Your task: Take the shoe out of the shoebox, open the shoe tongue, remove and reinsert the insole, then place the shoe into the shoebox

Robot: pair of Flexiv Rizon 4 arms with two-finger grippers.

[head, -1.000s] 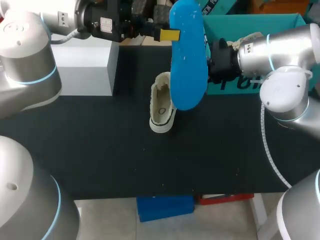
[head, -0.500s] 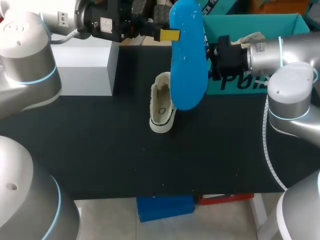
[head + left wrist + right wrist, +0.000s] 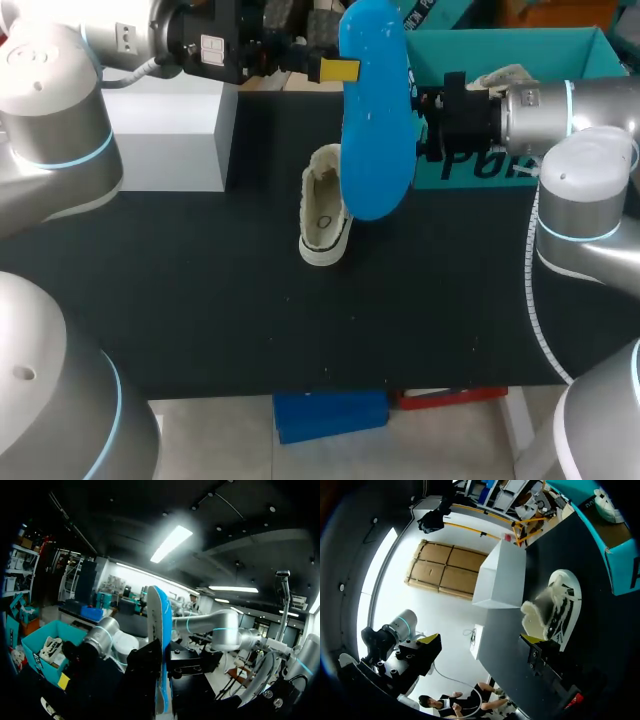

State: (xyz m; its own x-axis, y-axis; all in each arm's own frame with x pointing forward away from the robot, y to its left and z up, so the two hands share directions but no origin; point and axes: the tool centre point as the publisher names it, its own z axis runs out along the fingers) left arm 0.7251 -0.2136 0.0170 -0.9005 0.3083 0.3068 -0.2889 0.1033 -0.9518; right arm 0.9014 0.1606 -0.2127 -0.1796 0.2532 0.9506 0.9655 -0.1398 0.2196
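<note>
Right gripper (image 3: pixel 480 641) drawn back — fingers wide, empty, left gripper (image 3: pixel 345 68) clamping blue insole (image 3: pixel 375 130)

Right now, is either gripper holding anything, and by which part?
The left gripper pinches the blue insole by its side edge, near the upper end. The right gripper holds nothing.

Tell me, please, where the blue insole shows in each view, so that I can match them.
Head view: the insole stands upright over mid-table, pinched by the left gripper.
Left wrist view: edge-on between that gripper's own fingers.
Right wrist view: not in it.
Shared landmark: the teal shoebox.
</note>
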